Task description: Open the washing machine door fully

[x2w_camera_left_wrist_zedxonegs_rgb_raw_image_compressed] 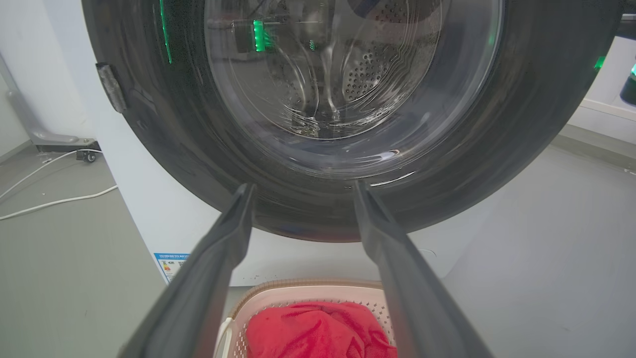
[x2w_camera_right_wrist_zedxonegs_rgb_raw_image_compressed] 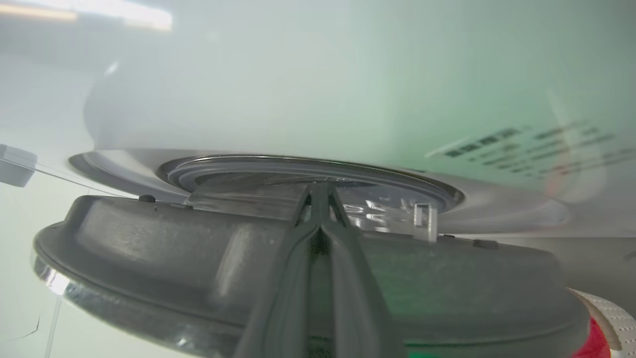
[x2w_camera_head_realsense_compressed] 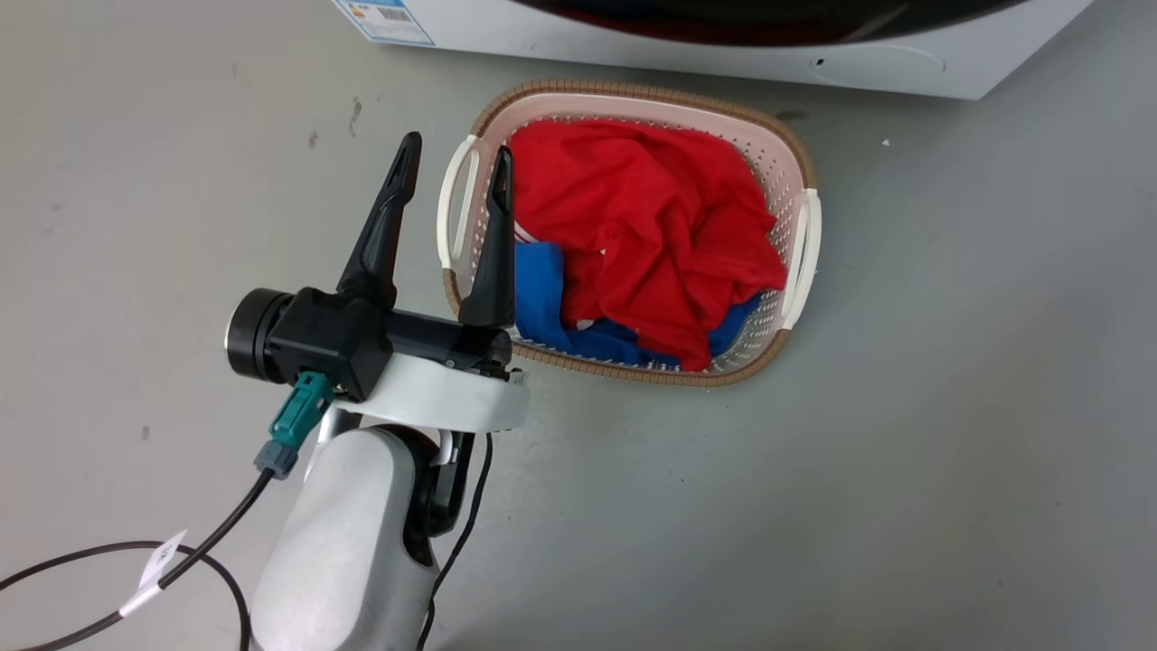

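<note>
At the left, your left gripper (x2w_camera_head_realsense_compressed: pixel 457 145) hangs over the floor (x2w_camera_head_realsense_compressed: pixel 904 470) near the left-hand handle of the laundry basket (x2w_camera_head_realsense_compressed: pixel 633 90), its two fingers spread with nothing between them. Its wrist camera looks straight at the washing machine door (x2w_camera_left_wrist_zedxonegs_rgb_raw_image_compressed: pixel 174 149), the glossy black ring with the glass bowl (x2w_camera_left_wrist_zedxonegs_rgb_raw_image_compressed: pixel 348 74) in its middle. The basket, holding a red garment (x2w_camera_head_realsense_compressed: pixel 633 217) over a blue garment (x2w_camera_head_realsense_compressed: pixel 538 289), sits on the floor at the foot of the white machine front (x2w_camera_head_realsense_compressed: pixel 542 27), below the door's lower edge. Further right, your right gripper (x2w_camera_right_wrist_zedxonegs_rgb_raw_image_compressed: pixel 318 191) shows its fingers pressed together, lying across the door's grey inner face with the tips at the edge of the glass; I cannot tell whether they pinch anything. There the door stands off the machine's opening with its latch hook (x2w_camera_right_wrist_zedxonegs_rgb_raw_image_compressed: pixel 426 221) free, so I judge it ajar but short of full swing. The step in hand looks like the swing-out itself, the right arm working behind the door while the left stands by. Your next move calls for a steady sweep along the hinge's arc, minding that the fingers do not slip off the curved rim and that the door passes clear of the basket.
</note>
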Controlling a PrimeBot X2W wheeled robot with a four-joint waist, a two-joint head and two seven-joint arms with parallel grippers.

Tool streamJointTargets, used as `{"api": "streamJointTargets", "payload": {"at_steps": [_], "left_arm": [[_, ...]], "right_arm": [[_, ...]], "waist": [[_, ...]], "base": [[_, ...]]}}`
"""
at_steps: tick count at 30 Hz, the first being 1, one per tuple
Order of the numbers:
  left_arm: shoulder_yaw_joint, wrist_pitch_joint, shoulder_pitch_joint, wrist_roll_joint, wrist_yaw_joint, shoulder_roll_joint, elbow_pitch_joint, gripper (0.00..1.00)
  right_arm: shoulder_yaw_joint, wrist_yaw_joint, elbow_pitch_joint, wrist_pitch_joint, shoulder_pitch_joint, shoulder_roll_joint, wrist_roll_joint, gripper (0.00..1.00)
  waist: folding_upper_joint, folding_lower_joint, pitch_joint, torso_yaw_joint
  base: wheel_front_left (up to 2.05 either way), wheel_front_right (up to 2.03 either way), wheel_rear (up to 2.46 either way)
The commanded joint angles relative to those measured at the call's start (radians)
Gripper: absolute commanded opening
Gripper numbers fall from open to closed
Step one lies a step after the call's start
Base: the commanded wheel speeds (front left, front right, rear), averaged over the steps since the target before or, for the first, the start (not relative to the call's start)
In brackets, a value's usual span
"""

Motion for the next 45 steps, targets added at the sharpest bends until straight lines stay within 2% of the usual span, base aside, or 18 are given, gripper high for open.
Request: {"api": "streamJointTargets", "payload": {"at_steps": [1,9,23,30,45], "left_arm": [[0.003,-0.003,-0.001,0.005,0.002,-0.001,0.000,1.00],[0.006,-0.003,0.026,0.004,-0.004,-0.001,0.023,1.00],[0.028,-0.003,0.117,0.009,-0.038,-0.001,0.079,1.00],[0.025,-0.003,0.173,0.003,-0.041,-0.001,0.103,1.00],[0.043,-0.003,0.258,0.014,-0.053,-0.001,0.125,1.00]], "right_arm": [[0.002,0.000,-0.004,0.028,0.015,0.025,0.005,0.00],[-0.025,0.001,-0.059,0.150,0.114,0.053,0.002,0.00],[0.041,0.000,-0.213,0.282,0.388,0.095,0.061,0.00],[0.157,0.000,-0.278,0.287,0.556,0.096,0.174,0.00],[0.483,0.000,-0.407,0.178,0.842,0.096,0.397,0.00]], "waist": [[0.0000,-0.0001,-0.010,-0.005],[0.0000,-0.0001,-0.076,-0.016],[0.0000,-0.0001,-0.232,-0.017],[0.0000,-0.0001,-0.305,0.006],[0.0000,-0.0001,-0.405,0.072]], "base": [[0.00,0.00,0.00],[0.00,0.00,0.00],[0.00,0.00,0.00],[0.00,0.00,0.00],[0.00,0.00,0.00]]}}
